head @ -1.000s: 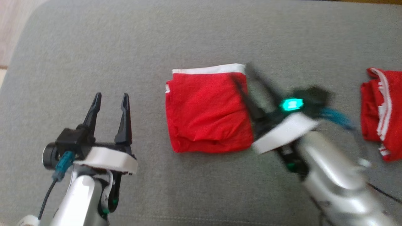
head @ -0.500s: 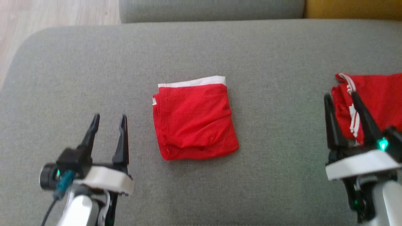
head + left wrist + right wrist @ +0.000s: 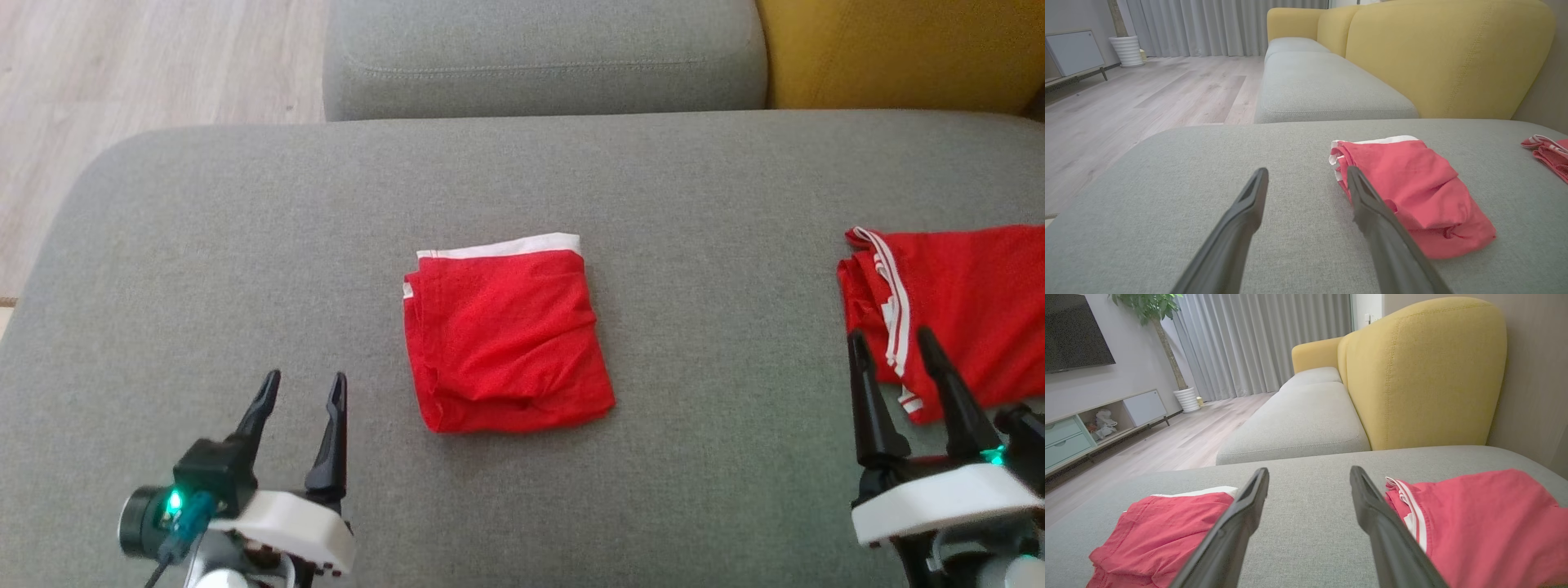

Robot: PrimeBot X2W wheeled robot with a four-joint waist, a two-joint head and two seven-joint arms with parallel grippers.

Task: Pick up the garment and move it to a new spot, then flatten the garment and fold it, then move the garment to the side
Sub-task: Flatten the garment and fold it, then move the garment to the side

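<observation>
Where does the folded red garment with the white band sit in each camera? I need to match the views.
Head view: folded garment in the middle of the grey cushion, white band on its far edge.
Left wrist view: folded garment right of centre, low.
Right wrist view: folded garment at the lower left.
Shared landmark: yellow sofa back, beyond the cushion in all three.

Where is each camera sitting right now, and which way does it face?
Head view: above, looking down on the grey cushion and folded red garment; left gripper and right gripper show, both open.
Left wrist view: low over the cushion, facing the yellow sofa back; own fingers show.
Right wrist view: low, same heading; own fingers show, striped red garment at right.
Shared: all see the folded red garment.
</observation>
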